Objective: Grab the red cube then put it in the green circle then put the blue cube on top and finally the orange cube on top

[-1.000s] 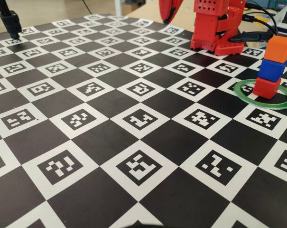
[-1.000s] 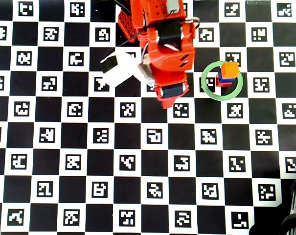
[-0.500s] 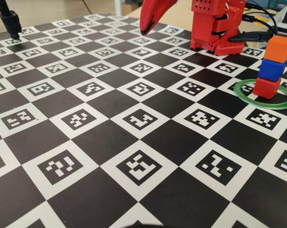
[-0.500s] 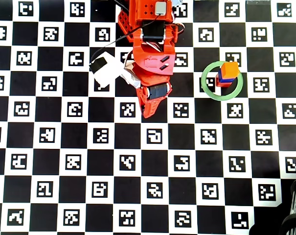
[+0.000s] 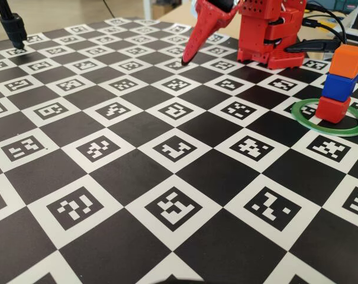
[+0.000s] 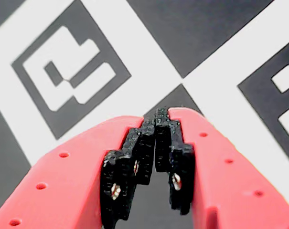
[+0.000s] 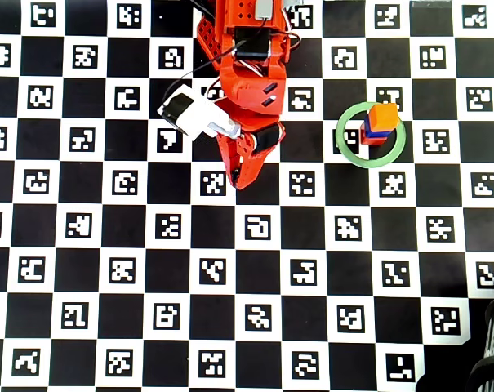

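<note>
Inside green circle: red cube, blue cube, orange cube stacked; claw closed, empty.

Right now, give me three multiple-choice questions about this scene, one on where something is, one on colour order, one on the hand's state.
1. Where does the red cube sit?
A. inside the green circle
B. on a bare black square outside it
C. in the hand

2. Top to bottom, the stack reads:
A. blue, red, orange
B. orange cube, blue cube, red
C. red, orange, blue

3. The hand is:
A. open and empty
B. shut on a cube
C. shut and empty

Answers: 1 A, ring surrounds it; 2 B, fixed view shows it; 3 C, wrist view shows pads meeting.
</note>
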`<state>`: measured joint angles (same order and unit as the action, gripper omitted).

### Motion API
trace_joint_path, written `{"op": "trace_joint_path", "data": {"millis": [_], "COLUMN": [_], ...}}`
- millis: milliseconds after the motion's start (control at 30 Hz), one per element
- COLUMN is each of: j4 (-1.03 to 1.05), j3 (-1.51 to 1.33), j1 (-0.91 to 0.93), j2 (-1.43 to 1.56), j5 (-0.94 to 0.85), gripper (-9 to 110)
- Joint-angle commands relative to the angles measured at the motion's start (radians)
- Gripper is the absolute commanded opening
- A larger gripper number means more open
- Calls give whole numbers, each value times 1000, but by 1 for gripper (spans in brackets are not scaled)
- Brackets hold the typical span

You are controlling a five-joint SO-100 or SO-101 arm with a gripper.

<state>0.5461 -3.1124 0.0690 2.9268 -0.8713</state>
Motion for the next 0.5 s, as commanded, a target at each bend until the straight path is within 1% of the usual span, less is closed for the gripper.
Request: {"op": "trace_joint_path", "data": {"millis": [0, 100, 233, 300, 367, 433, 467], "j4": [-41, -37, 37, 97, 158, 262, 296], "j3": [-20, -64, -66, -66, -67, -67, -67], "j1": [9, 8, -11, -25, -31, -38, -38], "j2": [57, 87, 101, 123, 144, 169, 181], "j5": [-126, -267, -397, -476, -502, -600, -595], "gripper": [-6, -6, -6, -6, -6, -6, -6]}}
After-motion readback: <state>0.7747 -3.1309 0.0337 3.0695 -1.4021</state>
